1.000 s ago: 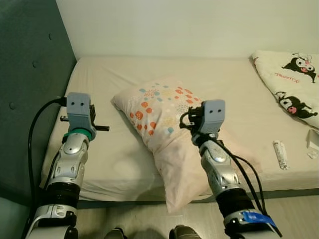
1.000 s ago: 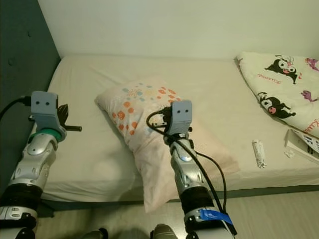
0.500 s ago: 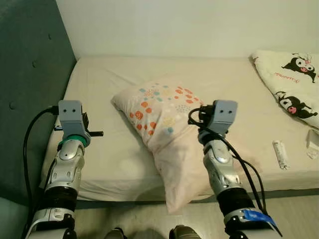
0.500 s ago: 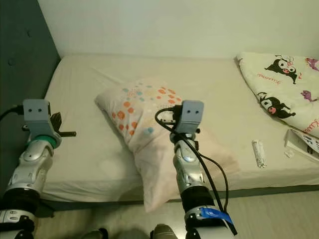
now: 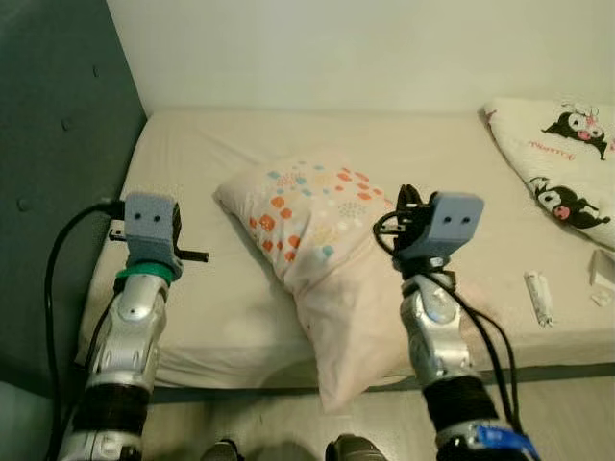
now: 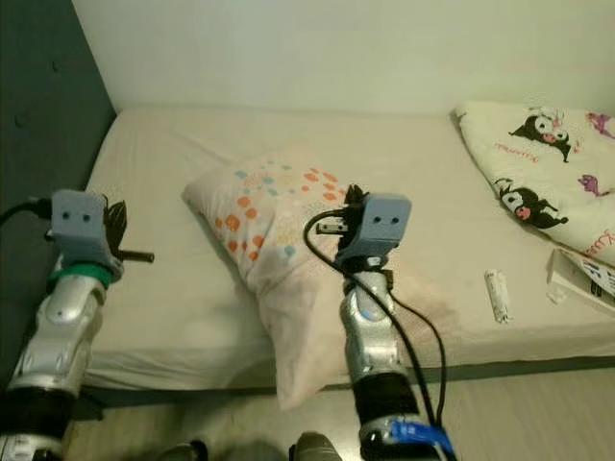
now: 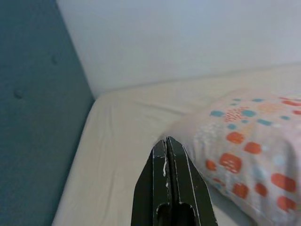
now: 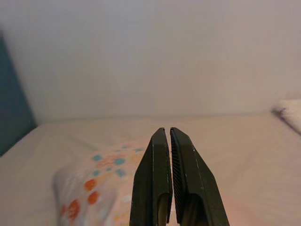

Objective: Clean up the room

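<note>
A cream pillow (image 5: 312,235) with orange and blue dots lies askew in the middle of the bed (image 5: 221,163), one corner hanging over the front edge. My right gripper (image 8: 165,130) is shut and empty. It is raised above the pillow's right side and points toward the back wall (image 5: 336,48). My left gripper (image 7: 165,141) is also shut with nothing in it. It hovers over the bed's left part, close to the pillow's left corner (image 7: 188,134).
A teal padded headboard (image 5: 53,192) stands at the left. A folded blanket (image 5: 567,163) with cartoon prints lies at the bed's right end. A white tube (image 5: 540,298) and a small white box (image 5: 603,271) lie near the front right edge.
My right gripper has shifted to the right and risen a little, away from the pillow's middle. The left arm swayed left and came back. The pillow has not moved.
</note>
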You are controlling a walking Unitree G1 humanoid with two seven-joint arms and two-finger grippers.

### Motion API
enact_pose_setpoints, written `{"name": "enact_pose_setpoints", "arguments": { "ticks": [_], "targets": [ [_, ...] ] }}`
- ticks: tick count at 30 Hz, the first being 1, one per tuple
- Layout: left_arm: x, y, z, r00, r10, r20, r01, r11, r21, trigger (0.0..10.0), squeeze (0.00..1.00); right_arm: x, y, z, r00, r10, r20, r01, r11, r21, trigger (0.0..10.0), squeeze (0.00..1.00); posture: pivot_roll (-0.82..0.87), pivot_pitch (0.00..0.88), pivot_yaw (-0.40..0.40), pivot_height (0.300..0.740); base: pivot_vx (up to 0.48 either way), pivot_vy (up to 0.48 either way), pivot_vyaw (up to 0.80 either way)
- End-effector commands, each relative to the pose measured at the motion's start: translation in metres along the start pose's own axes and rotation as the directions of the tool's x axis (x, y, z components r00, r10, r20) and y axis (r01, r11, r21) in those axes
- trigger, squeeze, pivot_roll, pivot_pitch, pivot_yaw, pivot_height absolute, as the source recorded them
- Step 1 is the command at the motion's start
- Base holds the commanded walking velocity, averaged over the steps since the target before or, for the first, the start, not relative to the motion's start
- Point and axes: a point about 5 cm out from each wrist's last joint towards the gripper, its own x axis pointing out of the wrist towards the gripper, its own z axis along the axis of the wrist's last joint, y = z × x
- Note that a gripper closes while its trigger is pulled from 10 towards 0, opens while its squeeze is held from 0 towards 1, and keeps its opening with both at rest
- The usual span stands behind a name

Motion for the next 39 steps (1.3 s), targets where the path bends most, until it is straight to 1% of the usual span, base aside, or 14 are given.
{"name": "enact_pose_setpoints", "arguments": {
  "ticks": [1,3,12,13,14,15,18,23,27,31,32,33,38,39],
  "targets": [
    [-0.013,-0.011,0.001,0.998,-0.062,0.019,0.061,0.997,0.042,10.0,0.00,-0.011,0.006,-0.001,1.000,0.017,0.013,-0.017,1.000,-0.025,10.0,0.00,-0.01,0.000,0.001,0.740,0.000,0.000,0.00],
    [-0.020,-0.013,0.000,0.996,-0.081,0.022,0.079,0.995,0.063,10.0,0.00,-0.018,0.007,-0.003,1.000,0.009,0.010,-0.009,1.000,-0.023,10.0,0.00,-0.01,0.000,0.010,0.740,0.000,0.000,0.00],
    [-0.019,-0.008,0.003,0.997,-0.071,0.025,0.069,0.995,0.068,10.0,0.00,-0.027,0.000,-0.001,0.998,-0.057,0.021,0.057,0.998,0.003,10.0,0.00,0.00,0.000,0.032,0.740,0.000,0.000,0.00],
    [-0.018,-0.007,0.006,0.997,-0.076,0.031,0.074,0.995,0.063,10.0,0.00,-0.029,0.001,0.001,0.998,-0.057,0.029,0.057,0.998,-0.010,10.0,0.00,-0.02,0.000,0.056,0.740,0.000,0.000,0.00],
    [-0.018,-0.007,0.008,0.996,-0.081,0.031,0.079,0.995,0.052,10.0,0.00,-0.034,0.003,0.004,0.998,-0.040,0.039,0.042,0.998,-0.043,10.0,0.00,-0.03,0.000,0.062,0.740,0.000,0.000,0.00],
    [-0.018,-0.007,0.008,0.996,-0.081,0.031,0.079,0.995,0.052,10.0,0.00,-0.034,0.003,0.004,0.998,-0.040,0.039,0.042,0.998,-0.043,10.0,0.00,-0.03,0.000,0.062,0.740,0.000,0.000,0.00],
    [-0.022,-0.015,0.009,0.994,-0.103,0.026,0.102,0.994,0.038,10.0,0.00,-0.046,-0.003,0.003,0.999,-0.026,0.024,0.028,0.996,-0.088,10.0,0.00,-0.04,0.000,0.053,0.740,0.000,0.000,0.00],
    [-0.026,-0.023,0.007,0.992,-0.123,0.020,0.122,0.992,0.035,10.0,0.00,-0.051,-0.012,-0.003,0.999,-0.036,-0.011,0.035,0.995,-0.092,10.0,0.00,-0.04,0.000,0.043,0.740,0.000,0.000,0.00],
    [-0.031,-0.024,0.005,0.992,-0.125,0.009,0.124,0.992,0.035,10.0,0.00,-0.054,-0.014,-0.005,0.999,-0.036,-0.026,0.034,0.994,-0.100,10.0,0.00,-0.04,0.000,0.047,0.740,0.000,0.000,0.00],
    [-0.038,-0.014,-0.005,0.992,-0.119,-0.035,0.120,0.992,0.027,10.0,0.00,-0.061,-0.007,-0.010,0.999,-0.010,-0.052,0.005,0.995,-0.097,10.0,0.00,-0.07,0.000,0.024,0.740,0.000,0.000,0.00],
    [-0.047,-0.005,-0.017,0.988,-0.125,-0.090,0.128,0.991,0.028,10.0,0.00,-0.071,-0.006,-0.011,0.997,0.019,-0.077,-0.027,0.994,-0.110,10.0,0.00,-0.09,0.000,0.009,0.740,0.000,0.000,0.00],
    [-0.047,-0.005,-0.017,0.988,-0.125,-0.090,0.128,0.991,0.028,10.0,0.00,-0.071,-0.006,-0.011,0.997,0.019,-0.077,-0.027,0.994,-0.110,10.0,0.00,-0.09,0.000,0.009,0.740,0.000,0.000,0.00],
    [-0.063,0.003,-0.026,0.971,-0.188,-0.148,0.197,0.979,0.047,10.0,0.00,-0.087,-0.018,-0.012,0.992,0.001,-0.129,-0.017,0.992,-0.127,10.0,0.00,-0.12,0.000,0.022,0.740,0.000,0.000,0.00],
    [-0.063,0.003,-0.026,0.971,-0.188,-0.148,0.197,0.979,0.047,10.0,0.00,-0.087,-0.018,-0.012,0.992,0.001,-0.129,-0.017,0.992,-0.127,10.0,0.00,-0.12,0.000,0.022,0.740,0.000,0.000,0.00]
  ]
}}
